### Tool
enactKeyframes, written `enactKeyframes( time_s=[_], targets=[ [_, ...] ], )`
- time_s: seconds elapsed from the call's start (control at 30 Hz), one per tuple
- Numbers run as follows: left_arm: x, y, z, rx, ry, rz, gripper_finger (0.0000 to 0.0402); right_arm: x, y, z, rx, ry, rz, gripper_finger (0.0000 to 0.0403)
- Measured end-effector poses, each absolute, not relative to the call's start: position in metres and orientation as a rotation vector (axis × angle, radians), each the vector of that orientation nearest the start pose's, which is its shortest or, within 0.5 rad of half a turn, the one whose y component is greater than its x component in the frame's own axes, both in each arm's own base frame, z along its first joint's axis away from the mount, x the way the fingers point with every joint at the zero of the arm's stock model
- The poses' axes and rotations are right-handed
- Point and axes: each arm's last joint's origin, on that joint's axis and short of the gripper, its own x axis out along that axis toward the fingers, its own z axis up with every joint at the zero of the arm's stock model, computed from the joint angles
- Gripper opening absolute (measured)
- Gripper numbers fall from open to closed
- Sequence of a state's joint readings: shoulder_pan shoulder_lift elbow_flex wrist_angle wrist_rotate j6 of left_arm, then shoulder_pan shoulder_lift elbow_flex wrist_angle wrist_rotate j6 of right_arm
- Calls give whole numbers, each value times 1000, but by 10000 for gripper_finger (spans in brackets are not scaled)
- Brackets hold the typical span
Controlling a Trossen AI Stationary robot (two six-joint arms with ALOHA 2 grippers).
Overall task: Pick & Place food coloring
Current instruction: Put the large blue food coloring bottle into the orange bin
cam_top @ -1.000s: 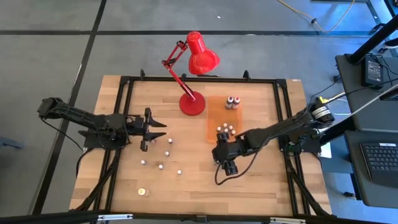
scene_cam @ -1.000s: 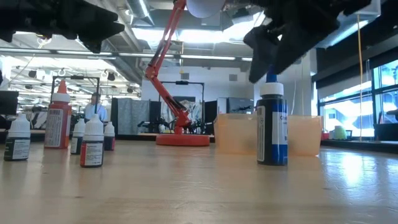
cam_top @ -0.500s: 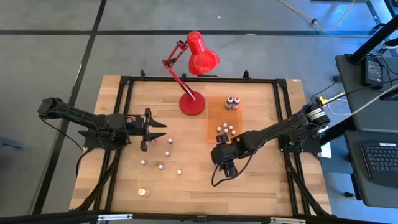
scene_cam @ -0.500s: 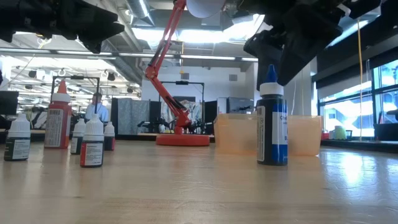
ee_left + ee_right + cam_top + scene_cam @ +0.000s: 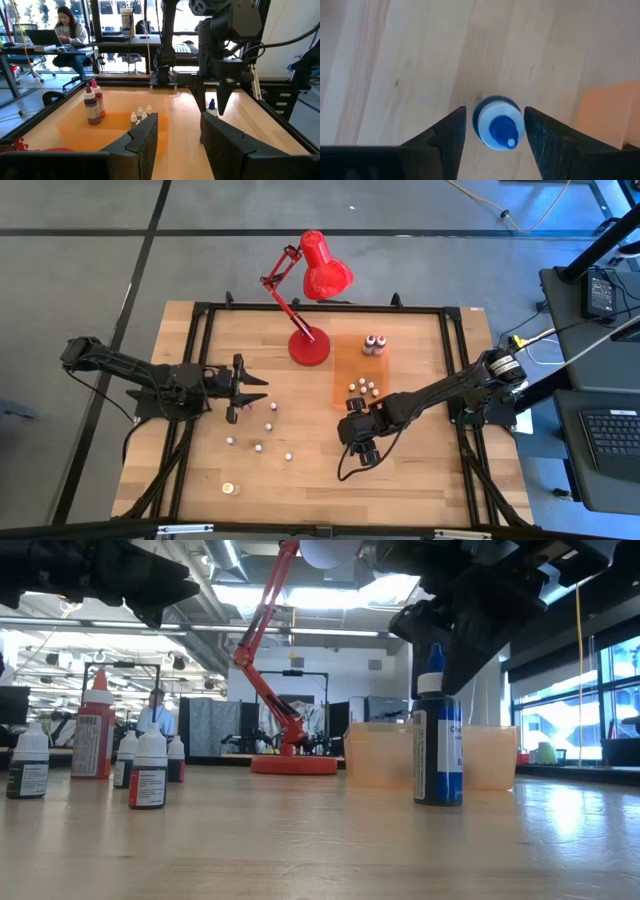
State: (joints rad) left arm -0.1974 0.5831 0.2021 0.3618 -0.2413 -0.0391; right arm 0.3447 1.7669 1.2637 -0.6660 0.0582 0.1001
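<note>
While the right gripper hangs straight over the blue food coloring bottle, fingers open either side of its cap and apart from it, bottle stands upright on the counter just near of the orange tray. Left gripper waits far left, fingers part open, holding nothing.
</note>
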Motion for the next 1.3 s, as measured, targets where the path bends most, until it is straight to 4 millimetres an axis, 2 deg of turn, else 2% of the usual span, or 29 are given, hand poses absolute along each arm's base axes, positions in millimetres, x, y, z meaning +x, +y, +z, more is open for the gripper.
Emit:
enactKeyframes(
  time_s=[0.17, 0.4, 0.57, 0.63, 0.77, 0.83, 0.93, 1.03, 1.17, 1.3],
  targets=[
    [144, -22, 211, -33, 25, 45, 143, 333, 118, 208, -150, 1158, 197, 183],
    [144, -22, 211, -33, 25, 45, 143, 333, 118, 208, -151, 1159, 198, 124],
    [144, -22, 211, -33, 25, 45, 143, 331, 117, 212, -146, 1150, 197, 123],
    [144, -22, 211, -33, 25, 45, 144, 330, 117, 225, -130, 1132, 191, 123],
    [144, -22, 210, -32, 32, 45, 143, 326, 115, 269, -99, 1044, 199, 123],
    [144, -22, 210, -31, 34, 45, 144, 322, 112, 288, -126, 1028, 146, 123],
    [144, -22, 209, -30, 41, 45, 143, 317, 96, 313, -186, 1023, -73, 123],
    [144, -22, 209, -30, 41, 45, 144, 314, 69, 322, -213, 1063, -271, 123],
    [144, -22, 209, -30, 41, 45, 143, 319, 33, 316, -194, 1114, -328, 123],
    [144, -22, 209, -30, 41, 45, 143, 324, -4, 293, -203, 1160, -385, 123]
  ],
)
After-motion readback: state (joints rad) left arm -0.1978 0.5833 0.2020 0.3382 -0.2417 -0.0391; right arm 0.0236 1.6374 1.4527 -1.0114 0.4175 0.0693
